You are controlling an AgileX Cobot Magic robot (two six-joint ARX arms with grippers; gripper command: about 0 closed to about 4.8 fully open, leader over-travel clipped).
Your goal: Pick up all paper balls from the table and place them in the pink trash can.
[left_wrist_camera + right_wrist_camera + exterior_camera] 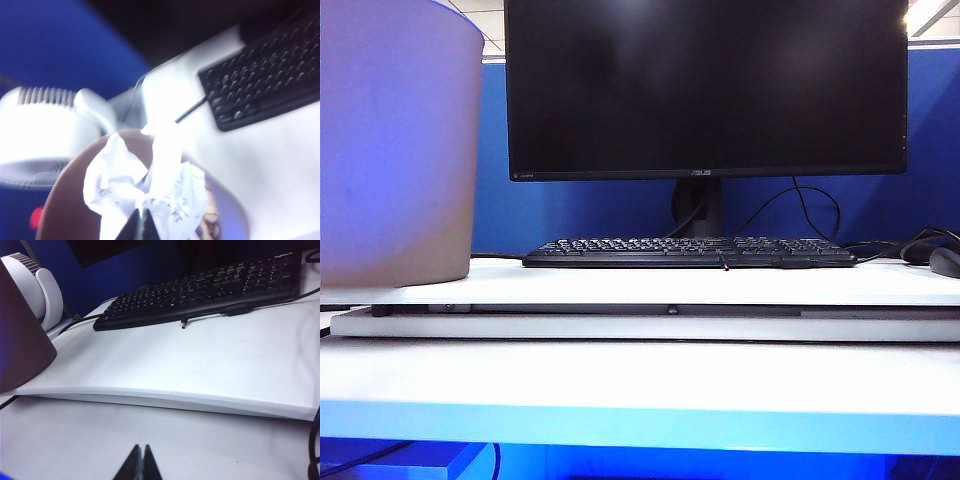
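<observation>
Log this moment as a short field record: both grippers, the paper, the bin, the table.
left gripper: shut on a white paper ball, hanging over the mouth of the pink trash can
right gripper: shut, holds nothing, low over the table in front of the raised board
pink trash can, exterior view: stands at the left on the raised board
paper on table: none seen in any view
other items: keyboard and monitor behind, a white fan beside the can
</observation>
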